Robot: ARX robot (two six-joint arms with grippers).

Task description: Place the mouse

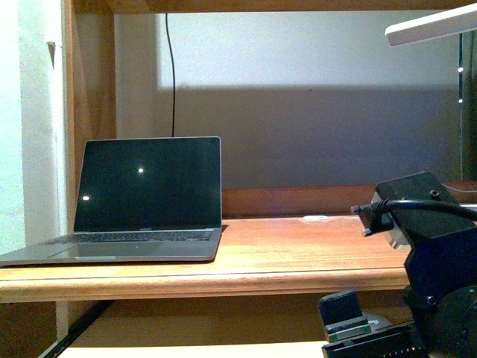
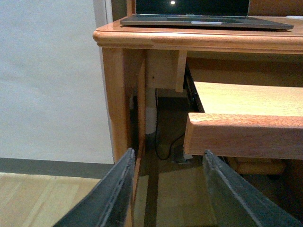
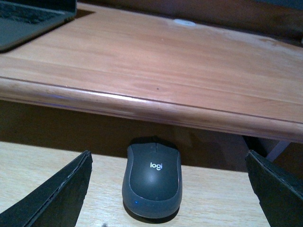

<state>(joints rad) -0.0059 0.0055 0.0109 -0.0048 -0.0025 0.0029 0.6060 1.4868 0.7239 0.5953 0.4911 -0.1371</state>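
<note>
Now I'm seeing the mouse (image 3: 152, 177) lying on the pull-out shelf (image 3: 42, 161), just under the desk (image 3: 156, 61) edge.
I'm holding the right gripper (image 3: 168, 161) with fingers spread wide either side of it, not touching. The left gripper (image 2: 166, 158) is hanging with fingers apart, gripping nothing, near the desk leg. The laptop (image 1: 149, 194) is standing lid-up on the desk's left end.
</note>
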